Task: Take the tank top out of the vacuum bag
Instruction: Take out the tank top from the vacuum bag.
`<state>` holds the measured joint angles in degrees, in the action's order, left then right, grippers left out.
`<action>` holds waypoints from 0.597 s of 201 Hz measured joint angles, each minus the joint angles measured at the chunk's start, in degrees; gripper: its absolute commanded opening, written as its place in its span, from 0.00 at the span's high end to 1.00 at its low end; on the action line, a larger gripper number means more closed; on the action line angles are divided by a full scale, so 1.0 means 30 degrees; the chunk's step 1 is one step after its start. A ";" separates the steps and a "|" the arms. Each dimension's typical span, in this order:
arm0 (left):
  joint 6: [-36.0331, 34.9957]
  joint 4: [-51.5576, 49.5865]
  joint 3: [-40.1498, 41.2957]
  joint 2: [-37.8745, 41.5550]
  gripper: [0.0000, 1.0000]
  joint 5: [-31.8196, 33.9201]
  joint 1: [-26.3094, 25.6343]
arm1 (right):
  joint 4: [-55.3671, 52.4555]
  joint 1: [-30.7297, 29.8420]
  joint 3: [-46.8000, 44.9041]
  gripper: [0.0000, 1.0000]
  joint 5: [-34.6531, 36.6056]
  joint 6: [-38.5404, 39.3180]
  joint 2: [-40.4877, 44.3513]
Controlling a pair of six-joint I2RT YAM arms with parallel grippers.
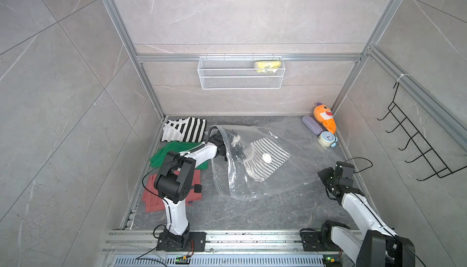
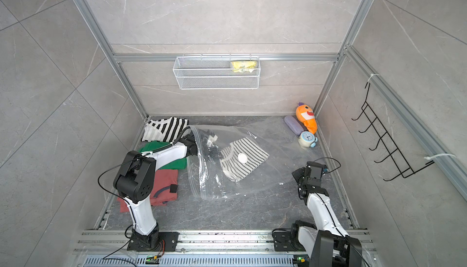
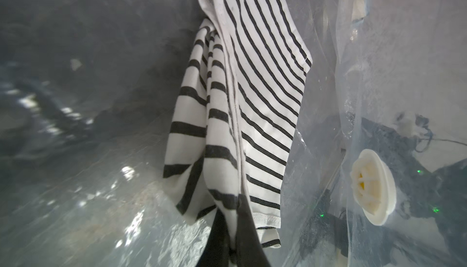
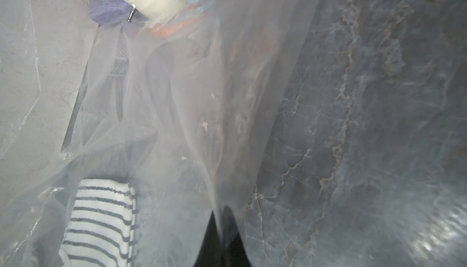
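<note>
The clear vacuum bag (image 1: 303,162) (image 2: 280,169) lies across the dark floor, its zip-seal mouth facing the left arm. Inside it is the black-and-white striped tank top (image 1: 267,169) (image 2: 249,149) (image 3: 240,101) (image 4: 101,222), under the round white valve (image 1: 266,157) (image 2: 242,157) (image 3: 371,184). My left gripper (image 1: 240,150) (image 2: 216,150) (image 3: 231,207) reaches in through the mouth and is shut on the near edge of the tank top. At the bag's right edge, my right gripper (image 1: 321,174) (image 2: 296,175) (image 4: 219,217) is shut on a fold of the plastic.
A wide-striped garment (image 1: 184,129), a green one (image 1: 161,157) and a red one (image 1: 151,197) lie along the left wall. At the back right corner stand an orange plush (image 1: 324,117), a purple case (image 1: 312,125) and an alarm clock (image 1: 327,139). A wire basket (image 1: 240,81) hangs on the back wall.
</note>
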<state>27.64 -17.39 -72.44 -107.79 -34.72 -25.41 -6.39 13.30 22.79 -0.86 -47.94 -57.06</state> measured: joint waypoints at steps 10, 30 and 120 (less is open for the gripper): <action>-0.0102 -0.0481 0.0000 0.0066 1.00 0.0153 0.0153 | -0.0306 -0.0117 0.0000 1.00 0.0437 0.0015 0.0189; -0.0248 -0.1530 0.0000 0.0117 1.00 0.0597 0.0459 | -0.1035 -0.0401 0.0000 1.00 0.1319 0.0022 0.0576; -0.0947 -0.3606 0.0816 0.1683 1.00 0.1734 0.2521 | -0.3694 -0.0823 0.0022 1.00 0.4452 -0.0015 0.1894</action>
<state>24.80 -28.21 -70.00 -102.74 -29.52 -17.85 -17.47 10.83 22.85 12.49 -47.99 -51.37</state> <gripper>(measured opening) 0.058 0.045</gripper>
